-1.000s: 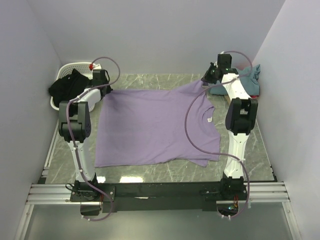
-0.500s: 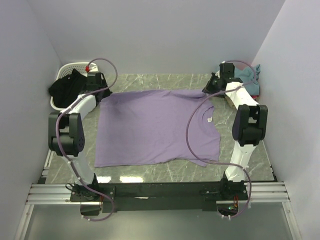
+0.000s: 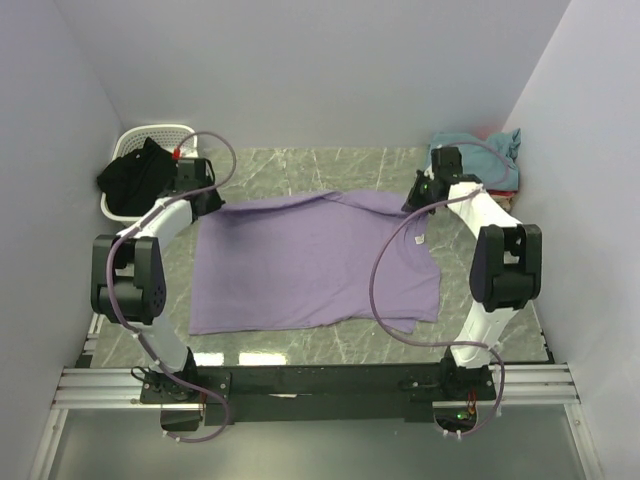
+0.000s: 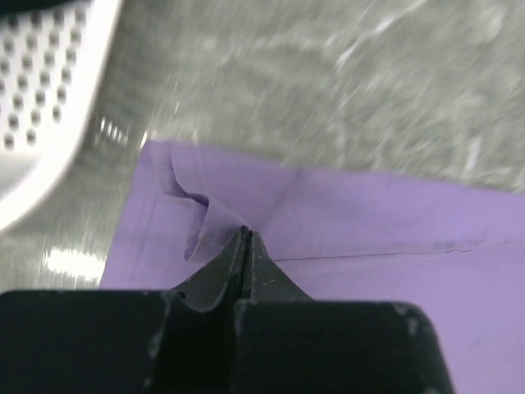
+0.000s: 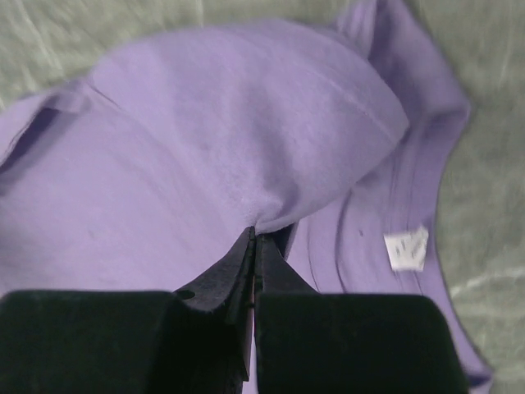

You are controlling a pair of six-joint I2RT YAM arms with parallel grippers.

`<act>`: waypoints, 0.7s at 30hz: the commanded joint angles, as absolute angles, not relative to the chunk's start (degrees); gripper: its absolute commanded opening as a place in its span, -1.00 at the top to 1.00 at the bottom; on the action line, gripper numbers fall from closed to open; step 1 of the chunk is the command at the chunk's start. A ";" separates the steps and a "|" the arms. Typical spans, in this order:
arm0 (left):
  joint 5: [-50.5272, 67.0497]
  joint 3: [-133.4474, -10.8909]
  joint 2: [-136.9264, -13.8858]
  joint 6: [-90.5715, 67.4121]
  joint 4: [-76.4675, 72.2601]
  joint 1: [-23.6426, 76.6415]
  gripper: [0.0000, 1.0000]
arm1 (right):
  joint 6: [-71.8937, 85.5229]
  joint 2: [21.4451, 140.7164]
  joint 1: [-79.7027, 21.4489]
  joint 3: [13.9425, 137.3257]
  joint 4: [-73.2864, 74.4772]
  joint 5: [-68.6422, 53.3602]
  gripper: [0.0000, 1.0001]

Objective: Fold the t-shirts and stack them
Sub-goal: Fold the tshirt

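Your left gripper [image 4: 244, 234] is pinched fully closed on the lavender t-shirt [image 3: 310, 262] at its 10 o'clock corner, with a small curl of fabric bunched beside the tips. Your right gripper [image 5: 253, 234] is clamped just as tight on a raised fold at the shirt's 2 o'clock. The shirt lies spread across the middle of the table [image 3: 330, 165]. A white neck tag [image 5: 406, 249] shows, but its print is too blurred to read.

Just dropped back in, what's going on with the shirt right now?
The lavender t-shirt lies spread on the table. The left gripper is pinched shut on its far left corner, the right gripper on its far right corner near the collar, each lifting a bit of fabric. The shirt is not yet folded.
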State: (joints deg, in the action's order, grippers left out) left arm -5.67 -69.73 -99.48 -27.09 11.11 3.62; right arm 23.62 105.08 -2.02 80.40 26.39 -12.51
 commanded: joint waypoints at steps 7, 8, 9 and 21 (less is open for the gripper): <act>-13.70 -63.46 -95.54 -28.48 14.58 4.39 0.98 | 26.45 92.99 -2.29 68.21 24.97 -3.79 1.00; -15.19 -63.20 -95.45 -28.48 14.59 4.39 0.98 | 26.80 91.86 -2.37 66.64 24.79 -2.82 1.00; -15.73 -62.93 -95.19 -28.30 14.33 4.39 0.98 | 27.42 91.32 -2.29 65.75 23.65 -1.16 1.00; -22.32 -64.95 -97.38 -26.98 16.96 4.31 0.98 | 28.47 92.20 -1.94 65.74 25.75 7.90 1.00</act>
State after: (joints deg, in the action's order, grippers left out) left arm -17.87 -63.24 -98.08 -27.90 16.43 4.23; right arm 27.68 93.17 -2.37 65.65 26.11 1.98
